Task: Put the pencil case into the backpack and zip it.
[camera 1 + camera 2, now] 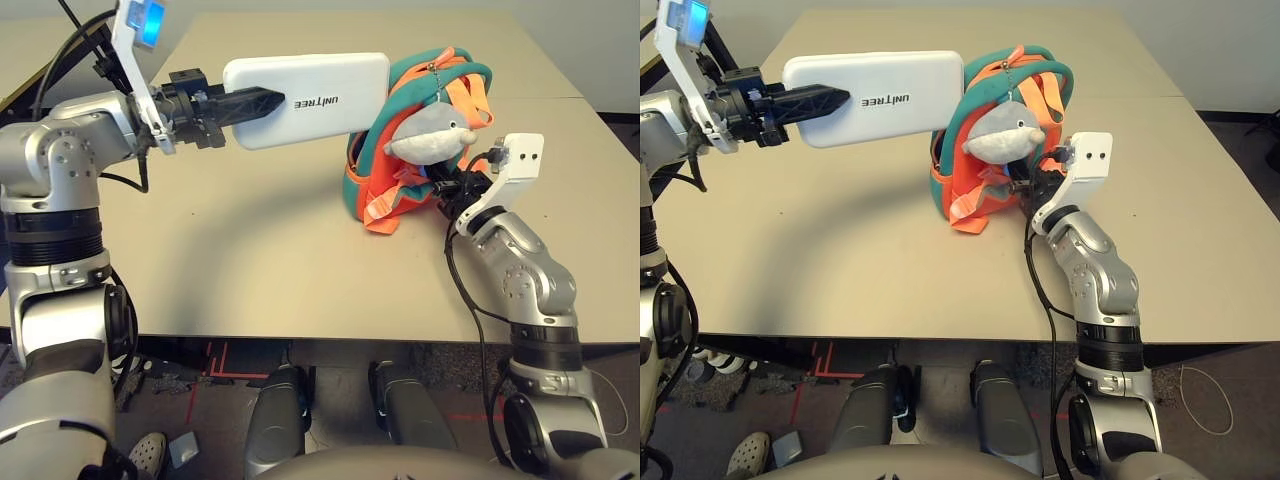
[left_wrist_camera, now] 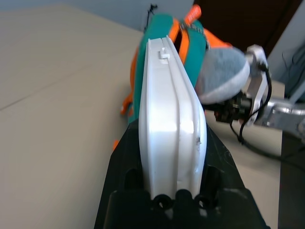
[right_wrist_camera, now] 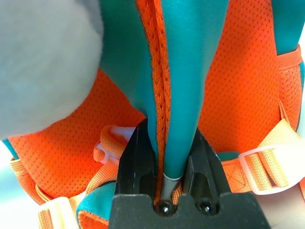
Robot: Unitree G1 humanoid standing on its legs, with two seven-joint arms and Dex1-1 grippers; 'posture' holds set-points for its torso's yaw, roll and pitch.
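The pencil case (image 1: 310, 98), 1 flat white case, is held level above the desk (image 1: 250, 260), clamped at its end by the left tool (image 1: 262, 103), its far end touching the backpack (image 1: 385, 175). The 1 backpack stands near the desk's middle. The right tool (image 3: 167, 157) is clenched on its teal trim, beside 1 grey plush dolphin (image 1: 432, 133).

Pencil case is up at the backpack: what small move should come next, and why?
Probably push the pencil case further into the backpack: the left gripper holds it level with its far end at the opening, while the right gripper pinches the teal trim.
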